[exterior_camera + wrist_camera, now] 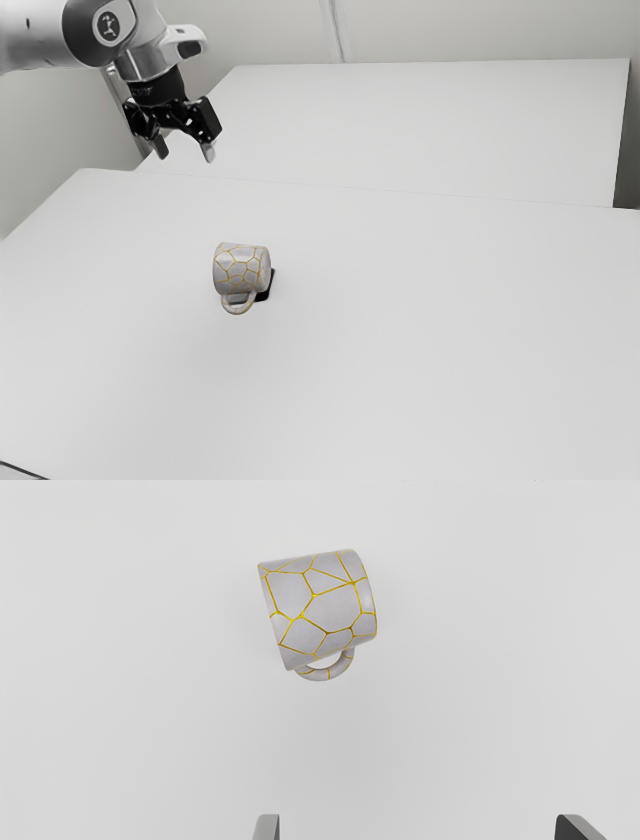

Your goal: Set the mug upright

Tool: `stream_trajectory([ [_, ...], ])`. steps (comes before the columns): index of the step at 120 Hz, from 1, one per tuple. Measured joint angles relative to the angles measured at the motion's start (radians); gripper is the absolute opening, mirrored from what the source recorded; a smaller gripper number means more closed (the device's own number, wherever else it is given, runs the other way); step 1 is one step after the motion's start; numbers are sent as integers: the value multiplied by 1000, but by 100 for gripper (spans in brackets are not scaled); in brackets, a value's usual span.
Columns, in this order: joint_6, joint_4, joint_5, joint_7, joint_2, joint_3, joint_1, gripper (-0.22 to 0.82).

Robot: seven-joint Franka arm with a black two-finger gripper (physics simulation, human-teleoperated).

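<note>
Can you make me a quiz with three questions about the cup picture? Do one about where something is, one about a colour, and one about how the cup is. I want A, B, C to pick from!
1. Where is the hand?
A) Inside the mug
B) Up in the air, away from the mug
C) Pressed flat on the table

2. What colour are the lines on the mug?
A) Gold
B) Green
C) Red

3. How is the mug resting?
A) Standing upright
B) Upside down
C) On its side

Right letters:
1: B, because the exterior view shows a wide space between the hand and the mug.
2: A, because the wrist view shows gold lines crossing the pale mug.
3: C, because both views show its round wall lying sideways on the table.
</note>
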State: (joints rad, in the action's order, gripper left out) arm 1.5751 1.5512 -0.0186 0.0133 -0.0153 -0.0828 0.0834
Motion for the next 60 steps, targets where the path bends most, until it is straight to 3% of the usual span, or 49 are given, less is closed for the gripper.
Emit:
stream_trajectory([
  [60,-2,70,80,26,-4,-8,-4,60],
])
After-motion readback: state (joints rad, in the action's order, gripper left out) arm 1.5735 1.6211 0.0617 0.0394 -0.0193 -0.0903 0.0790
